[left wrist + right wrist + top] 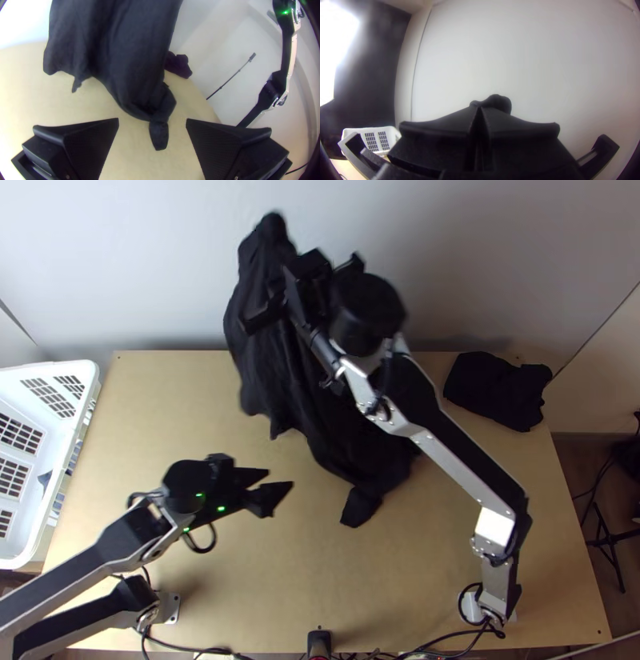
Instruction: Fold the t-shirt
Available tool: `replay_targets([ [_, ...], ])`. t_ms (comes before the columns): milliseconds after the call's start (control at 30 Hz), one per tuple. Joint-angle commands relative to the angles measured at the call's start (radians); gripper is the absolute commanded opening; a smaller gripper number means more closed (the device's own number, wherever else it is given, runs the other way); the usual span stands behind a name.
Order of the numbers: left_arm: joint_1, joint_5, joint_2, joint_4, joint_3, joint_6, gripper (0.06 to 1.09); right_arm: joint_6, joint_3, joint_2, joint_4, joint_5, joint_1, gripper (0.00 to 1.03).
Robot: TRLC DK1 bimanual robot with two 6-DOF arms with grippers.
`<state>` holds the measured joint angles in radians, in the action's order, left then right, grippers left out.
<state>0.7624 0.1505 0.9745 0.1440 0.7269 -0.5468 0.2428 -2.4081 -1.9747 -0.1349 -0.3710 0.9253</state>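
We've got the right pincer [299,286] pinched together on the black t-shirt [260,360], no clue which part, tbh. The shirt hangs bunched below that pincer, its lower end on the table [192,420]. Our left pincer [278,480] has its fingers spread wide, near but off the cloth. White basket's [90,372] left of it; another dark cloth [496,392] lies right of the right pincer.

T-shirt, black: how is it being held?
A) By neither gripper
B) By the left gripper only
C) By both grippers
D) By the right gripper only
D: the right gripper is shut on the upper part of the t-shirt, while the left gripper stands open, apart from it.
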Motion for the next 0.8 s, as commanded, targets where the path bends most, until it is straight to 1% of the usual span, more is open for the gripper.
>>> replay_targets([
  [0,0.123,-0.003,0.217,-0.113,0.089,-0.016,1.04,0.135,0.000,0.066,0.135,-0.088,0.009,0.03],
  [67,0.161,-0.035,0.280,-0.142,0.109,-0.019,1.04,0.136,0.009,0.082,0.135,-0.109,0.003,0.03],
  [200,0.218,-0.057,0.420,-0.253,0.126,-0.038,1.04,0.135,0.026,0.096,0.130,-0.129,-0.017,0.03],
  [300,0.253,-0.106,0.544,-0.259,0.200,-0.041,1.04,0.135,0.027,0.097,0.132,-0.135,-0.028,0.03],
  [467,0.298,-0.273,0.708,-0.258,0.321,-0.033,1.04,0.133,0.027,0.123,0.127,-0.140,-0.029,0.03],
  [567,0.305,-0.287,0.785,-0.254,0.361,-0.038,1.03,0.133,0.027,0.135,0.126,-0.140,-0.031,0.03],
  [667,0.313,-0.281,0.852,-0.195,0.411,-0.039,1.02,0.133,0.029,0.142,0.124,-0.140,-0.040,0.03],
  [700,0.313,-0.275,0.871,-0.176,0.425,-0.039,0.96,0.130,0.029,0.145,0.124,-0.141,-0.042,0.03],
  [733,0.311,-0.275,0.885,-0.167,0.430,-0.041,0.86,0.130,0.029,0.149,0.124,-0.141,-0.042,0.03],
  [767,0.308,-0.276,0.895,-0.169,0.431,-0.042,0.73,0.130,0.029,0.155,0.123,-0.141,-0.042,0.03],
])
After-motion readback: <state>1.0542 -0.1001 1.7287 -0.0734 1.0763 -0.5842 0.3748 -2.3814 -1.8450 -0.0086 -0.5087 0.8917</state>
